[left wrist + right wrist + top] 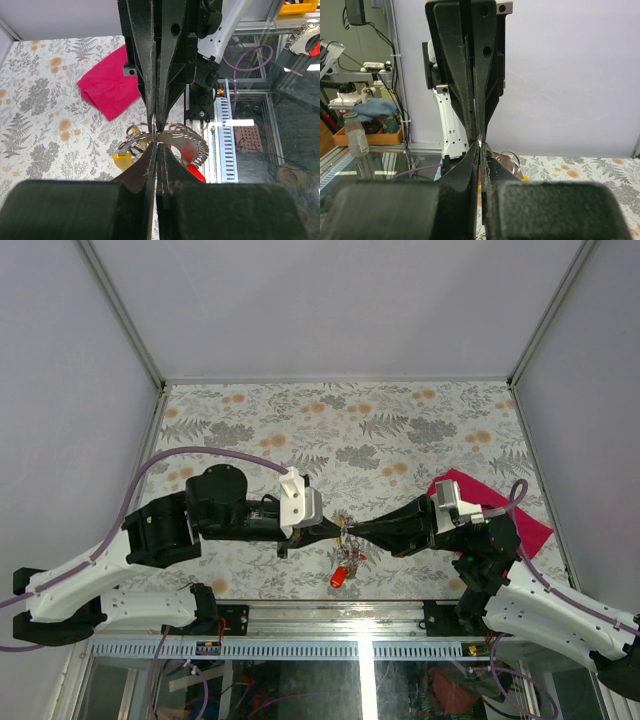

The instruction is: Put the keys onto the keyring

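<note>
The thin silvery keyring (347, 524) hangs above the table's front middle, pinched from both sides. My left gripper (338, 530) and right gripper (358, 531) meet tip to tip on it, both shut. A red-headed key (340, 577) dangles below them. In the left wrist view my left gripper (157, 143) grips the keyring (154, 121), with silvery loops, a yellow key head (122, 160) and the red key head (196, 174) hanging behind. In the right wrist view my right gripper (480, 146) is shut on the ring, and spare loops (510, 160) show beside it.
A magenta cloth (500, 508) lies on the floral table at the right, under the right arm; it also shows in the left wrist view (112, 82). The metal rail of the table's front edge (330, 625) runs just below the hanging keys.
</note>
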Controlling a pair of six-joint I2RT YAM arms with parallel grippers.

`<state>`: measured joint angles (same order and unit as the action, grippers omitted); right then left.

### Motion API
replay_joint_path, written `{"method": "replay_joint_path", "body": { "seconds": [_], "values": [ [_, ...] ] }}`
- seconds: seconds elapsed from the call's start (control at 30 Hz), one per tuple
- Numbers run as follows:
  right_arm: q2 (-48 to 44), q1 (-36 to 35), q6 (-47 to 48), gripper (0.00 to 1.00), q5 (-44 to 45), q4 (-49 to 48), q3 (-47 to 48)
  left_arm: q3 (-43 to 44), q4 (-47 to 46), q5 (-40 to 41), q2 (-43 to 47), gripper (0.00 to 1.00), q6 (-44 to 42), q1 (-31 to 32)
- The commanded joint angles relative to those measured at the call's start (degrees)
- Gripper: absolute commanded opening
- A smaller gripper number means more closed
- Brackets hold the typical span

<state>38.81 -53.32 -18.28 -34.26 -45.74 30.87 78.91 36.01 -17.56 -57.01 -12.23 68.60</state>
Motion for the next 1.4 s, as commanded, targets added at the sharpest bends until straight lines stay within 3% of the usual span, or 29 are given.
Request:
{"method": "replay_joint_path", "body": {
  "seconds": [0.0, 0.33, 0.77, 1.37],
  "values": [
    [-0.72, -0.26, -1.99, 0.00, 6.51, -14.03, 0.10, -2.60, -2.65, 1.22, 2.11, 0.00, 2.15, 0.17],
    [0.59, -0.22, -4.37, 0.00, 13.83, -21.76, -2.64, -8.84, -12.60, 2.88, 4.83, 0.01, 5.77, 0.19],
    [0.63, -0.21, -4.83, 0.00, 17.03, -22.76, -3.53, -10.06, -16.54, 1.81, 3.77, 0.05, 7.22, 0.20],
    [-0.63, -0.27, -2.46, 0.00, 11.63, -17.55, -1.91, -13.79, -28.13, 7.58, 9.82, 0.27, 9.90, 0.20]
  ]
}}
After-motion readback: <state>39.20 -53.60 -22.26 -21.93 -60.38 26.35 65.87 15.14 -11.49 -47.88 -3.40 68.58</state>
